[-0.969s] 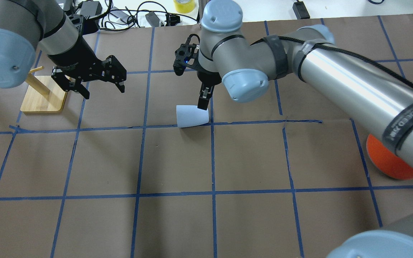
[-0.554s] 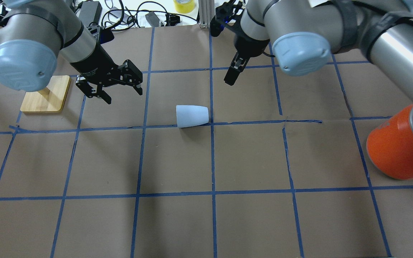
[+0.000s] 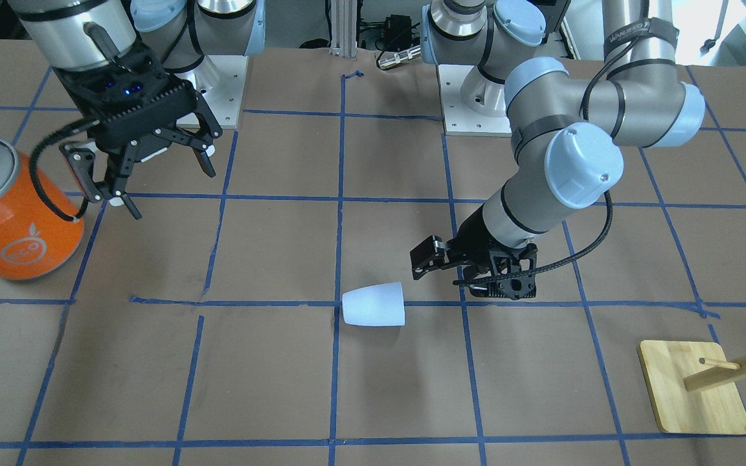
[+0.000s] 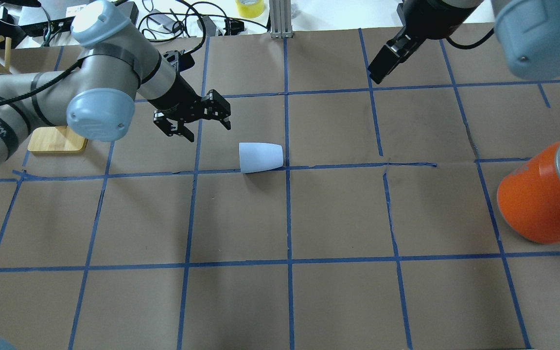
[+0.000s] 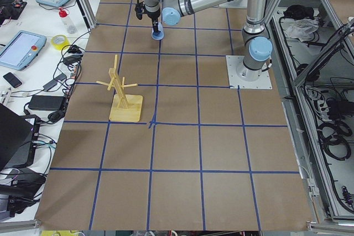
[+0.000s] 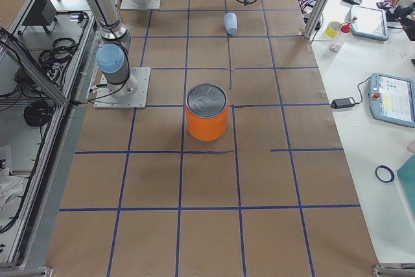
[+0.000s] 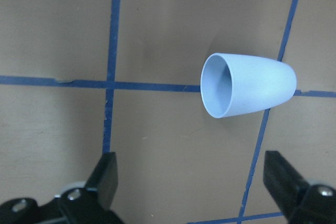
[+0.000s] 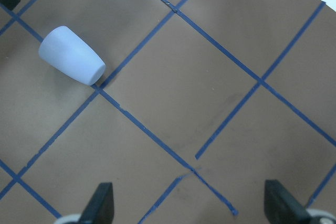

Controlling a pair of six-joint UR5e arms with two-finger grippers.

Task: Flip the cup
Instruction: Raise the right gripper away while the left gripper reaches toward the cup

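Note:
The pale blue cup (image 4: 260,157) lies on its side on a blue tape line near the table's middle, its rim toward my left gripper. It also shows in the front view (image 3: 373,304), the left wrist view (image 7: 247,85) with its open mouth visible, and the right wrist view (image 8: 72,54). My left gripper (image 4: 208,132) is open and empty, hovering just beside the cup's rim end and apart from it (image 3: 444,279). My right gripper (image 3: 169,194) is open and empty, raised well away from the cup near the far edge (image 4: 379,70).
A large orange can (image 4: 537,199) with a silver top stands at the right side, close to the right gripper in the front view (image 3: 13,213). A wooden peg stand (image 3: 693,388) sits on the left side, partly behind my left arm (image 4: 56,138). Cables lie beyond the far edge.
My right gripper has lifted off from beside the cup and pulled back to the far right. My left gripper has moved right, close to the cup. The cup has not moved.

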